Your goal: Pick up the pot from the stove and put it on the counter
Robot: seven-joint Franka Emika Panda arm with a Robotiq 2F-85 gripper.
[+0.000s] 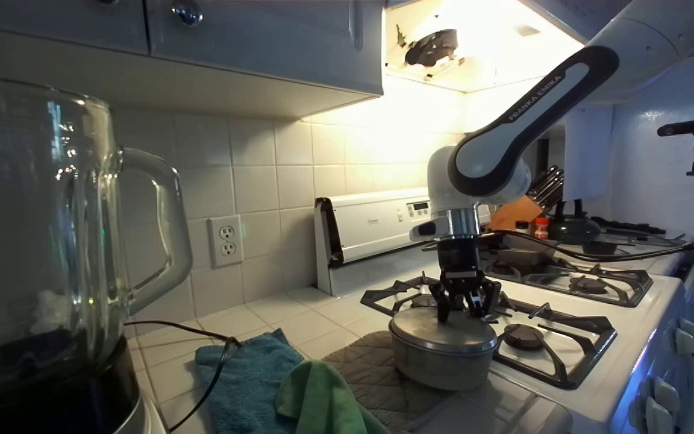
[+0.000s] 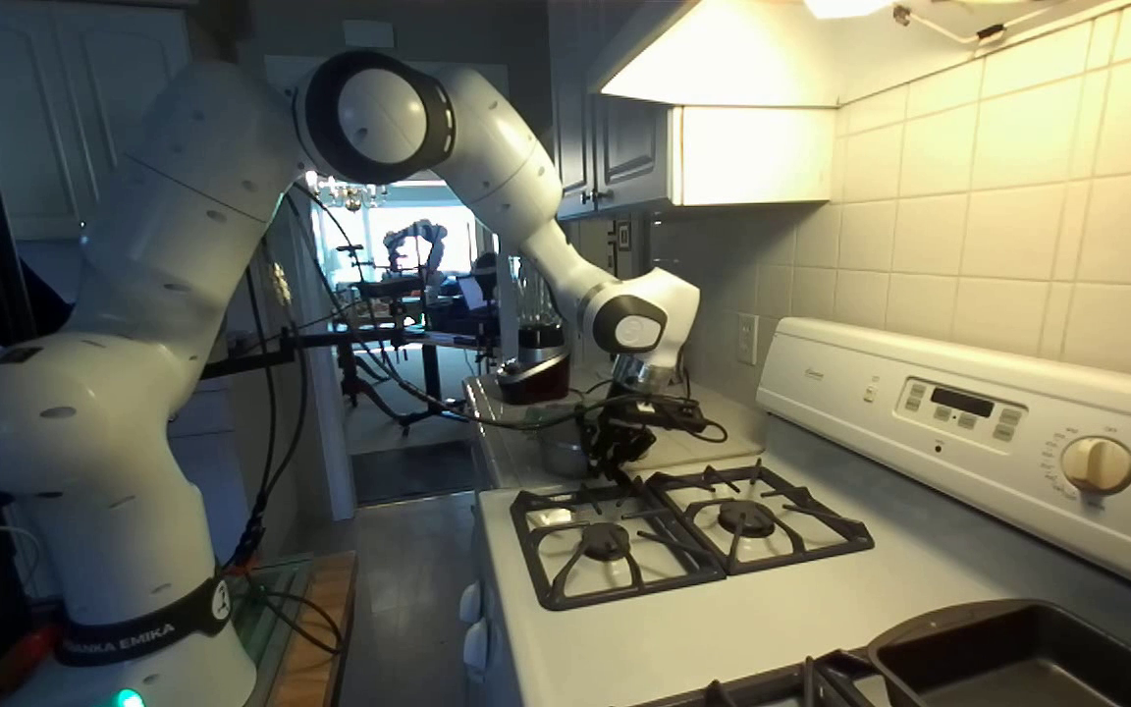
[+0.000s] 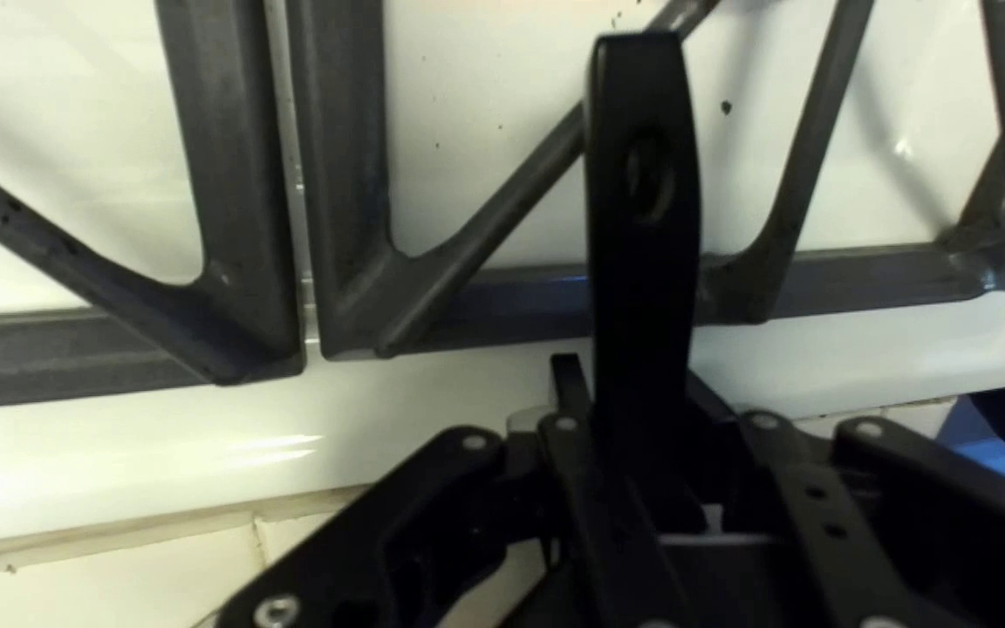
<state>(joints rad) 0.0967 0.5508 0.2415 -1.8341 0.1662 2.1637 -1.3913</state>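
The silver-grey lidded pot [image 1: 443,361] sits beside the stove [image 1: 654,313], over the quilted mat on the tiled counter [image 1: 172,355]. Whether its base touches the mat, I cannot tell. My gripper [image 1: 464,308] points down at the pot's lid edge on the stove side. In the wrist view the pot's black handle [image 3: 642,218] runs between the fingers and out over a burner grate; my gripper [image 3: 642,397] is shut on it. The pot's body is out of that view. Part of the pot [image 2: 563,450] shows behind the dark gripper [image 2: 619,457] in an exterior view.
A grey quilted mat [image 1: 371,386], a blue towel [image 1: 244,380] and a green cloth [image 1: 323,395] lie on the counter. A glass blender [image 1: 46,229] with a cord stands there too. Raised burner grates [image 2: 615,545] border the pot; a dark baking pan [image 2: 1047,658] sits farther along.
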